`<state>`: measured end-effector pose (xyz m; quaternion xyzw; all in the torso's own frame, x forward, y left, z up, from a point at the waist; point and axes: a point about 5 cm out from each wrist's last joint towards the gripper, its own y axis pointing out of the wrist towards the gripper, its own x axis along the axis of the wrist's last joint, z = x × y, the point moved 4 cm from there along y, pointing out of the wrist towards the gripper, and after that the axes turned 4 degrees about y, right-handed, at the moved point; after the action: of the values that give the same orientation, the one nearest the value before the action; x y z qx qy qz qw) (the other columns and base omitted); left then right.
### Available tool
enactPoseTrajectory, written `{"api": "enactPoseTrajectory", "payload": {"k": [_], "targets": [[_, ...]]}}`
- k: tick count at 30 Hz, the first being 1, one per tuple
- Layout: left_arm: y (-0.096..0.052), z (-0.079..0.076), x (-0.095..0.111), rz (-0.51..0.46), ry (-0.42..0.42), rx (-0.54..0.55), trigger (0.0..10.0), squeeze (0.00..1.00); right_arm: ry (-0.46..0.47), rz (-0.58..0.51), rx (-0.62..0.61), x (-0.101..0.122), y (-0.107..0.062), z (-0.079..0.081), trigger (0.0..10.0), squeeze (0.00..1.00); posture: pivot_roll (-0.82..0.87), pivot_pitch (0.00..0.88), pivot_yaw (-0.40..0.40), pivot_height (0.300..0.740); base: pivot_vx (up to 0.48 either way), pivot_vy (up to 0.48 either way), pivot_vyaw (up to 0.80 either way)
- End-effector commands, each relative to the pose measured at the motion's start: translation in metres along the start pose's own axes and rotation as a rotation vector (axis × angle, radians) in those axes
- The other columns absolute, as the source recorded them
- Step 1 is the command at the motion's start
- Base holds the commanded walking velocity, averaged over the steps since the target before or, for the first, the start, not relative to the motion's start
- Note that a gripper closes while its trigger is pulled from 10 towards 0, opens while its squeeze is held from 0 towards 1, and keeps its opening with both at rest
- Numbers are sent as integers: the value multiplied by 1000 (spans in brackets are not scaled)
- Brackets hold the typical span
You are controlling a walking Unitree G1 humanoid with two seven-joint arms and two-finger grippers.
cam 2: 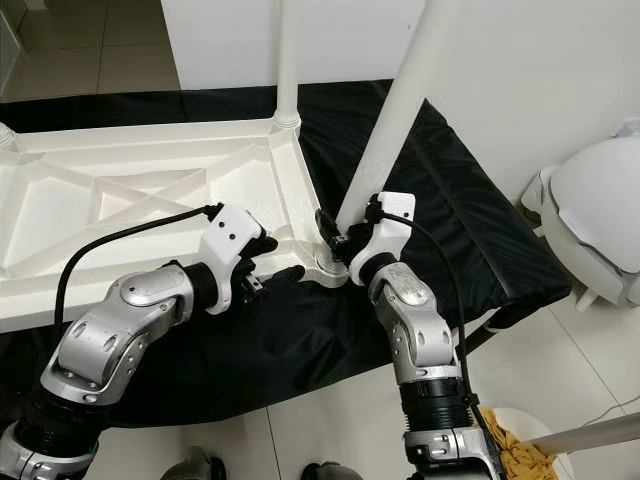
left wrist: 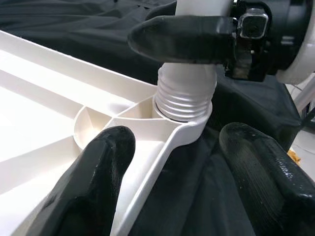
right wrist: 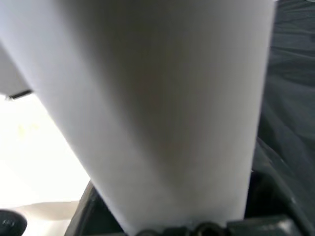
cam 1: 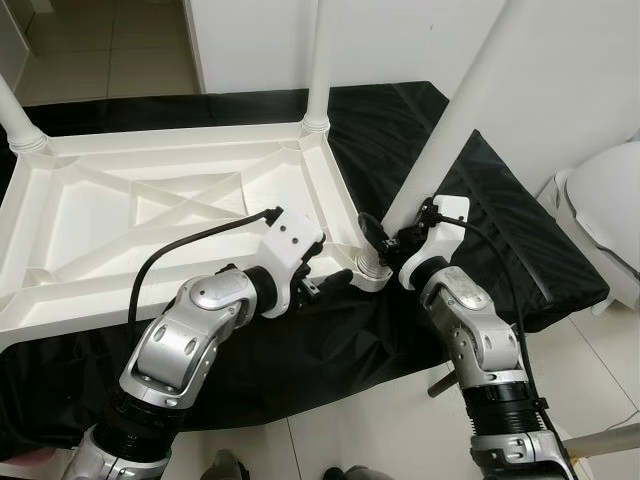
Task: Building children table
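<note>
While it lies upside down on a black cloth, the white children's tabletop shows its ribbed underside, with the cloth spread beneath it and running out to the right. At its near right corner a white leg stands in the corner socket, tilted toward the right and far side, its ribbed threaded end partly above the socket rim. The right gripper is at the base of this leg, just above the socket; one black finger lies across the leg's lower end, and the jaws appear clamped on the leg, though the second finger is hidden behind it. The left gripper sits at the near edge of the tabletop beside the same corner, jaws apart, with one finger over the white rib and the other finger over the cloth, straddling the tabletop's edge without closing on it. Another leg stands upright at the far right corner, and a further leg rises at the far left corner. Pale tiled floor lies near the robot, a white wall stands behind, and a white rounded object sits on the floor at the far right.
</note>
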<state>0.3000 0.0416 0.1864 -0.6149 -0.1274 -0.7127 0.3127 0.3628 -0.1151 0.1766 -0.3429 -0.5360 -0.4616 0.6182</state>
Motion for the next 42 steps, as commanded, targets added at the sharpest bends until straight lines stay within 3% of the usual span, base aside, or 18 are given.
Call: {"api": "enactPoseTrajectory", "payload": {"k": [1, 2, 7, 12, 20, 25, 30, 38, 42], "targets": [[-2, 1, 2, -4, -1, 9, 10000, 0, 27, 115, -107, -29, -7, -23, 10000, 0, -19, 112, -48, 740, 0, 0, 0], [-2, 1, 2, -4, -1, 9, 10000, 0, 27, 115, -107, -29, -7, -23, 10000, 0, -19, 112, -48, 740, 0, 0, 0], [-4, 4, 4, -8, -4, 20, 10000, 0, -163, 123, 9, -30, -8, -8, 10000, 0, -21, 113, -45, 740, 0, 0, 0], [-5, 6, 5, -8, -5, 29, 10000, 0, -254, 128, 110, -31, -10, 4, 10000, 0, -24, 114, -45, 740, 0, 0, 0], [-6, 8, 7, -13, -5, 40, 10000, 0, -230, 153, 100, -40, -12, -7, 10000, 0, -22, 119, -50, 740, 0, 0, 0], [-9, 10, 8, -12, -7, 51, 10000, 0, -85, 156, 81, -54, -19, -14, 10000, 0, -20, 123, -49, 740, 0, 0, 0], [-9, 10, 8, -13, -6, 51, 10000, 0, -10, 154, 37, -59, -21, -24, 10000, 0, -22, 124, -44, 740, 0, 0, 0], [-9, 9, 8, -10, -7, 46, 10000, 0, -48, 167, 74, -58, -14, -23, 10000, 0, -23, 125, -41, 740, 0, 0, 0], [-10, 11, 8, -8, -8, 54, 10000, 0, -86, 207, 174, -58, -9, -19, 10000, 0, -15, 127, -44, 740, 0, 0, 0]]}}
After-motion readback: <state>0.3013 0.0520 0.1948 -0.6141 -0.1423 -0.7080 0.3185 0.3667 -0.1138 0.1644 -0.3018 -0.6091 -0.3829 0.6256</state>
